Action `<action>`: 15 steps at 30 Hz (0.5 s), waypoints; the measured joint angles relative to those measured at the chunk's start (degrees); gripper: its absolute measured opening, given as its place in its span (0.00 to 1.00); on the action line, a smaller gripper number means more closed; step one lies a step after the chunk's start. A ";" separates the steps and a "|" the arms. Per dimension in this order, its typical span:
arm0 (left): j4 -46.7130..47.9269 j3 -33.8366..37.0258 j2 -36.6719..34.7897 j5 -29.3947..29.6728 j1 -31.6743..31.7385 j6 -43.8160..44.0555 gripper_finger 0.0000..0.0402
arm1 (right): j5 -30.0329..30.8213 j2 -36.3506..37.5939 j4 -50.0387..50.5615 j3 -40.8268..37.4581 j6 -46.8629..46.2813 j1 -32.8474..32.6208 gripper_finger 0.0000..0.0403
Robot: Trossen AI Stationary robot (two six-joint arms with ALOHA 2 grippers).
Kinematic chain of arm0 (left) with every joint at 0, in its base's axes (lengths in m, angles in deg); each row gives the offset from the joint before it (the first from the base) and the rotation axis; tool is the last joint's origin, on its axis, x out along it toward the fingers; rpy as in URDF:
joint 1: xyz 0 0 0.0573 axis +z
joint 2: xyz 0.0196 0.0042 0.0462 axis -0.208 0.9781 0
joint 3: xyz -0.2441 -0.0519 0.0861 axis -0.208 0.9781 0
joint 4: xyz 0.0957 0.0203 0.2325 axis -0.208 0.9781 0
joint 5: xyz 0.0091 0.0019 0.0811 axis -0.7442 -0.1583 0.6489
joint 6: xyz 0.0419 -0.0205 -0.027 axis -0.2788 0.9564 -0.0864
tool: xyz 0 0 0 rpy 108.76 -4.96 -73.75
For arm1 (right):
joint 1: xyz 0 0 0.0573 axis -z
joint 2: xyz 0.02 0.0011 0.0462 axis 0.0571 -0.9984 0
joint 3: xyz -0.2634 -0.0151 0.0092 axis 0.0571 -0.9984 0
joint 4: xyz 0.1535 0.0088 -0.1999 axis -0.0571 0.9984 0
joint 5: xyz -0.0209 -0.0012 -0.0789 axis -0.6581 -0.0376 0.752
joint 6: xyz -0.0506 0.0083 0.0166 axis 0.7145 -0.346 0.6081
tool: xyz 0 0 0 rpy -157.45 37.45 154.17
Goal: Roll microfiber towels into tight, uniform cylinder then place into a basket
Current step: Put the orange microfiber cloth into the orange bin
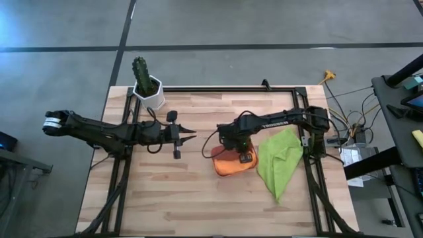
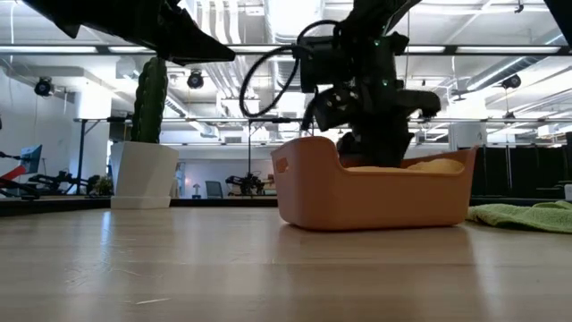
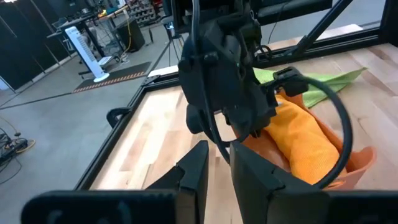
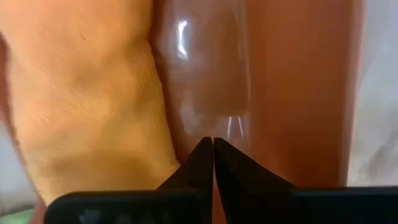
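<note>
While the rolled orange towel [image 3: 301,143] lies in the basket [image 2: 375,199], the right gripper [image 4: 212,149] is pressed inside it, fingers shut, empty. The left gripper [image 1: 190,136], fingers narrowly parted, is held mid-table. Next, the green towel [image 1: 281,158] near the right edge must be rolled.

basket [image 2: 375,192]: on table | orange towel [image 2: 438,165]: inside | right claw [image 2: 380,148]: in basket

I see open tabletop [image 1: 165,198] along the front edge; the right gripper [image 1: 232,151] fills the basket [image 1: 228,165], and the cactus pot [image 1: 149,89] blocks the back-left corner.

orange towel [image 1: 228,165] mostly in front of right arm [image 1: 277,122]
</note>
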 joint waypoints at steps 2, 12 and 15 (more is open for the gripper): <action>0.00 0.00 0.00 0.00 0.00 0.00 0.13 | 0.66 0.00 1.20 -0.02 0.01 0.11 0.02; 0.00 0.00 0.00 0.00 0.00 0.00 0.13 | 0.32 0.04 8.22 -0.29 -1.96 0.32 0.02; 0.00 0.00 0.00 0.00 0.00 0.00 0.13 | -1.98 0.04 8.12 -0.73 -2.35 0.21 0.02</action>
